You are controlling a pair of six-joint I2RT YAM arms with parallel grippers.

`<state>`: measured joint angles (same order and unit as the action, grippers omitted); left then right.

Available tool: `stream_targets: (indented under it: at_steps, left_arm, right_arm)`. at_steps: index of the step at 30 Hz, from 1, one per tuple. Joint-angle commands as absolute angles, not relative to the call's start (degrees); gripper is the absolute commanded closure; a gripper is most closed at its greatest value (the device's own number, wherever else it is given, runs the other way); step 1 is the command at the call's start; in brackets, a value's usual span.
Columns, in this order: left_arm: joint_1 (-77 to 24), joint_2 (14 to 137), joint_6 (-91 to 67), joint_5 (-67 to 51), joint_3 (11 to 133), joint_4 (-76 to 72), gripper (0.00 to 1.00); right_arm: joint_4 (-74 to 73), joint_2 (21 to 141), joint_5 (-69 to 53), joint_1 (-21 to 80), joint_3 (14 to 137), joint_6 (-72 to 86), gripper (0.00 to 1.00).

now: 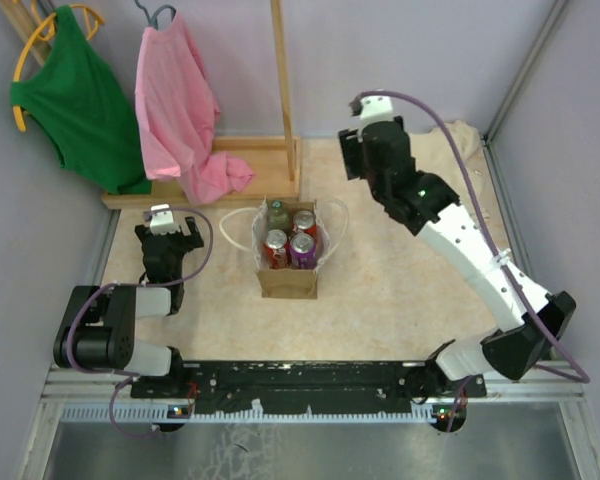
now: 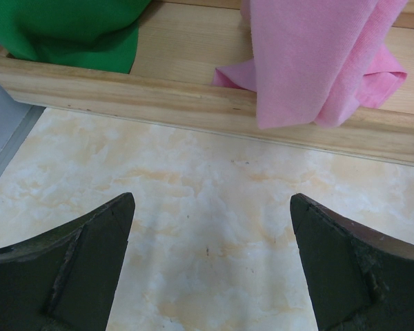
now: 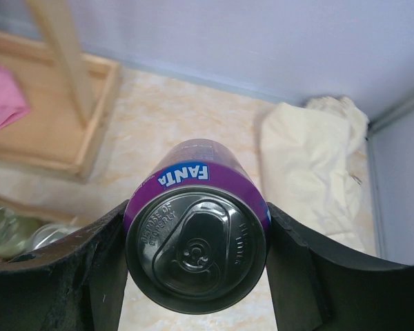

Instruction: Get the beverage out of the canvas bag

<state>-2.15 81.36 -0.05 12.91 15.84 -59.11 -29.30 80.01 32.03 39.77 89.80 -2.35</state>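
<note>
The canvas bag (image 1: 288, 278) stands upright mid-table, tan with white loop handles (image 1: 238, 228). Several drinks remain inside it, among them a purple can (image 1: 303, 249) and a red can (image 1: 276, 248). My right gripper (image 1: 365, 150) is raised over the back right of the table, away from the bag. It is shut on a purple Fanta can (image 3: 196, 227), which is held by its sides between both fingers (image 3: 300, 276). In the top view that can is hidden by the gripper. My left gripper (image 1: 170, 238) is low at the left of the bag and open (image 2: 210, 262), with only bare tabletop between its fingers.
A wooden clothes rack base (image 1: 250, 150) runs along the back, with an upright post (image 1: 283, 80). A pink garment (image 1: 185, 110) and a green one (image 1: 80, 100) hang there. A cream cloth (image 3: 310, 172) lies at the back right corner, beyond the held can.
</note>
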Motion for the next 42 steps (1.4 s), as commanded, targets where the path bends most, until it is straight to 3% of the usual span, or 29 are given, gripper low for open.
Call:
stream_targets:
  at_steps: [1, 12, 36, 37, 39, 42]
  left_arm:
    - [-2.24, 80.95, -0.31, 13.13, 16.35, -59.98, 0.00]
    - [-2.26, 81.43, -0.29, 13.12, 16.08, -60.46, 0.00]
    - [-2.23, 82.08, 0.15, 12.13, 16.70, -59.87, 0.00]
    - [-2.27, 82.10, 0.15, 12.13, 16.70, -59.88, 0.00]
    - [-2.23, 82.09, 0.17, 12.23, 16.73, -59.81, 0.00]
    - [-2.21, 82.22, 0.13, 12.31, 16.87, -59.61, 0.00]
  right_arm:
    - [-21.60, 77.59, 29.35, 30.55, 87.65, -0.44, 1.00]
    - [-8.32, 87.78, 18.96, 19.94, 74.89, 2.81, 1.00]
    - [-8.11, 107.68, 13.14, 10.64, 81.60, 8.92, 1.00]
    - [-8.66, 108.13, 13.15, 10.64, 82.09, 8.96, 0.96]
    - [-9.74, 108.95, 13.49, 10.61, 82.96, 9.13, 0.77]
    - [-10.36, 109.26, 13.38, 10.62, 83.39, 9.44, 0.33]
